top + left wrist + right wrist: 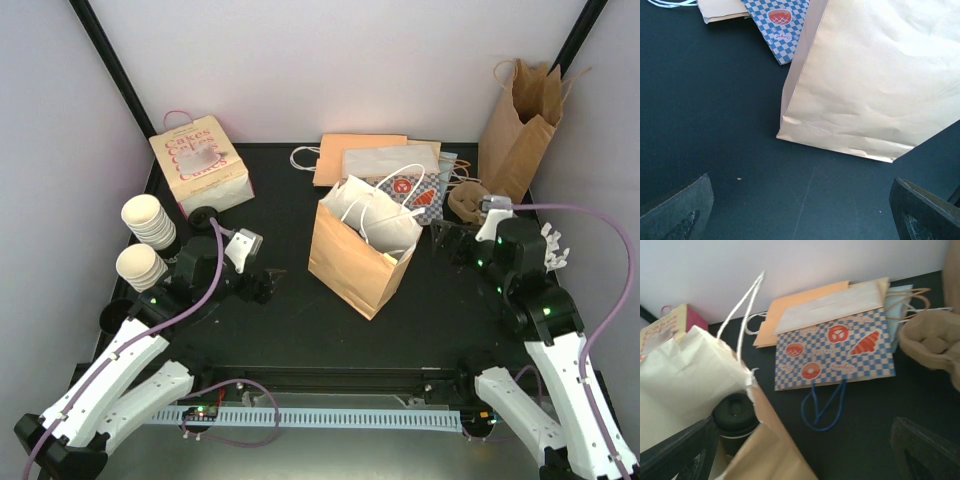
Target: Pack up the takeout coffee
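Note:
The takeout coffee (735,412) stands inside the open kraft paper bag (355,255); in the right wrist view only its black lid and a strip of pale rim show past the bag's torn white lining. From the top view the cup is hidden by the bag's white paper. My right gripper (805,450) is open and holds nothing. It hovers just right of the bag's mouth (450,240). My left gripper (802,210) is open and empty, low over the black table. It faces the bag's lower side (865,100) from the left (258,285).
Two stacks of lidless cream cups (148,222) (140,267) and a black lid (205,215) sit at the far left beside a pink cake box (200,165). Flat bags (380,155), including a blue checkered one (835,352), lie behind. A tall brown bag (520,125) stands back right.

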{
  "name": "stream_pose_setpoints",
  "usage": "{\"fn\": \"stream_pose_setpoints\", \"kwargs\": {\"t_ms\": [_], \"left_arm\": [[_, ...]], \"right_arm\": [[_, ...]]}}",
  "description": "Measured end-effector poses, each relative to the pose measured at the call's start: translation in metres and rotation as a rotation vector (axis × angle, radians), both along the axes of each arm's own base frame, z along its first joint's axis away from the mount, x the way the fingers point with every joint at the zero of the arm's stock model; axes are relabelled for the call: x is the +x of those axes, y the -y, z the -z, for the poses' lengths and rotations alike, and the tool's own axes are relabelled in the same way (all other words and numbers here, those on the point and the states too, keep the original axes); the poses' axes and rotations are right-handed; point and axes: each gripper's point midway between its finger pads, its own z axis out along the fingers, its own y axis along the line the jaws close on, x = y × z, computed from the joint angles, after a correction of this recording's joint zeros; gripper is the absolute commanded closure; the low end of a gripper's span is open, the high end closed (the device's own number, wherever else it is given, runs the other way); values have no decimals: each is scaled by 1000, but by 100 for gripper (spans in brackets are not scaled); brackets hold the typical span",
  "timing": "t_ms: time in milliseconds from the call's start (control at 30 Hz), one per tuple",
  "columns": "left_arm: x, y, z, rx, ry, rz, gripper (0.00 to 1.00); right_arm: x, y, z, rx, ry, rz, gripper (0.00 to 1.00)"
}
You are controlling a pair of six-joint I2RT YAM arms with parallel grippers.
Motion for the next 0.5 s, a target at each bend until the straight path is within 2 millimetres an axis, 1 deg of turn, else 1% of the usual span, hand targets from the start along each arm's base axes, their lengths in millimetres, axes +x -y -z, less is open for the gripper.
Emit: {"fn": "stream_pose_setpoints", "kwargs": {"t_ms": [67,233,267,333,400,433,500], "left_arm": [[0,0,0,-1,-1,-2,1],[0,0,0,-20,-20,-20,1],[0,0,0,-23,-23,-22,1],[0,0,0,-37,-36,-31,1],[0,0,0,-53,-50,-43,1],[0,1,0,-65,-56,-49,1],[1,3,0,-86,-67,-58,1]], "right_arm": [[-4,9,3,-17,21,36,5],[-7,28,-6,-32,81,134,7],[-6,31,-3,-32,80,153,8],[-5,35,11,-29,55,183,11],[-4,37,28,-24,24,205,18],[-4,38,37,-23,8,214,25],[-5,40,54,-12,-19,235,45]]}}
